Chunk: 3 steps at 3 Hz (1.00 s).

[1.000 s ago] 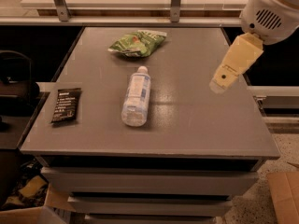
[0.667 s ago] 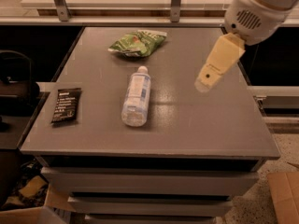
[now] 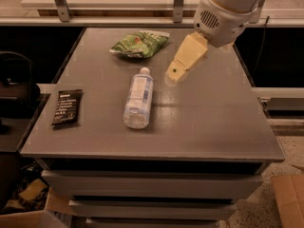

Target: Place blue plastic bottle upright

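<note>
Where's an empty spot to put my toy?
Right of the blue plastic bottle, the table is bare, and along its front edge too. Crowded at the back: green snack bag, and the gripper hovering right of the bottle's cap. At left, the black wrapper.

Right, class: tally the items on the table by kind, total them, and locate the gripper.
Bottles: 1, blue plastic bottle, lying down
Bags: 1, green snack bag
Packets: 1, black wrapper packet
Total: 3
The gripper is above the table, right of the bottle's cap.

Dim amber light; soft sheen on table [image 3: 213, 127] beneath pincer [image 3: 177, 73].
</note>
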Each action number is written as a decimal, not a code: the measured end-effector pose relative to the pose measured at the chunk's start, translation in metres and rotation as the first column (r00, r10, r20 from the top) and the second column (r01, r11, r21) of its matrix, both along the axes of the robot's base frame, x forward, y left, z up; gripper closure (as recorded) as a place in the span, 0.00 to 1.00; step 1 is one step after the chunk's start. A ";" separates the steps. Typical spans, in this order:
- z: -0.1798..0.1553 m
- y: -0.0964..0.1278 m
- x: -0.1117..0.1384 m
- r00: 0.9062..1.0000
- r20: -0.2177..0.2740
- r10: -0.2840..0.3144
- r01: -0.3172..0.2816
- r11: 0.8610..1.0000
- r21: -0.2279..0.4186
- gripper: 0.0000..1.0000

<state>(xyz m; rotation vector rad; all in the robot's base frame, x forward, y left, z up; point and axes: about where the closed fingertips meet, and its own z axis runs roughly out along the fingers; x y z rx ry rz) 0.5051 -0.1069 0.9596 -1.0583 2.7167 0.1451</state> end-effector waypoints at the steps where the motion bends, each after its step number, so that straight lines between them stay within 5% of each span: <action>1: -0.016 0.019 0.008 0.989 -0.063 -0.131 0.133 0.991 0.021 0.00; 2: -0.029 0.037 0.015 0.969 -0.086 -0.231 0.236 0.971 0.048 0.00; 3: -0.030 0.038 0.016 0.962 -0.089 -0.257 0.262 0.963 0.055 0.00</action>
